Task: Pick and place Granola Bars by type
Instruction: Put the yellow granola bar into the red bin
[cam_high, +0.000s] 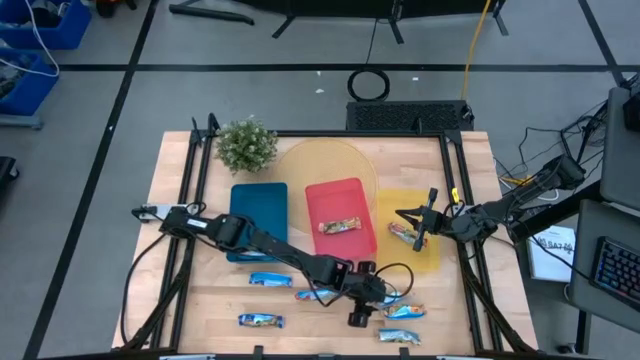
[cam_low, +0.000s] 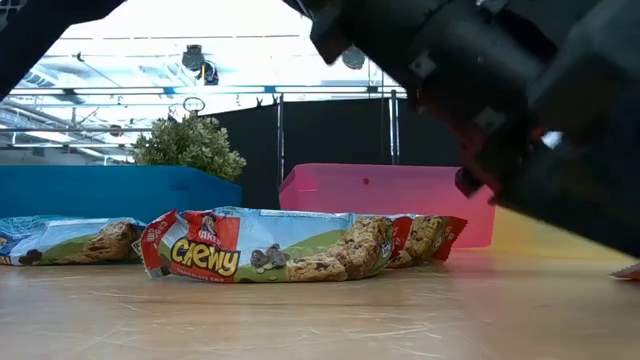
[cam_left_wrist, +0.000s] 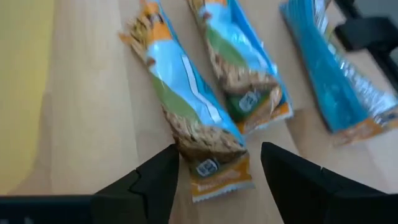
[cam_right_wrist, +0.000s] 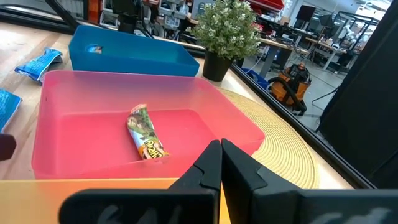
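Note:
Several foil-wrapped granola bars lie flat on the table's near part, among them one, one and one. One bar lies in the red tray and one in the yellow tray. My left gripper hangs over the near bars. In its wrist view it is open, and its fingers stand on either side of one end of a green-and-blue bar. My right gripper is shut over the yellow tray and points at the red tray.
The blue tray stands left of the red one. A potted plant and a round woven mat are at the far side. Two more bars lie close beside the one between my left fingers. A black frame edges the table.

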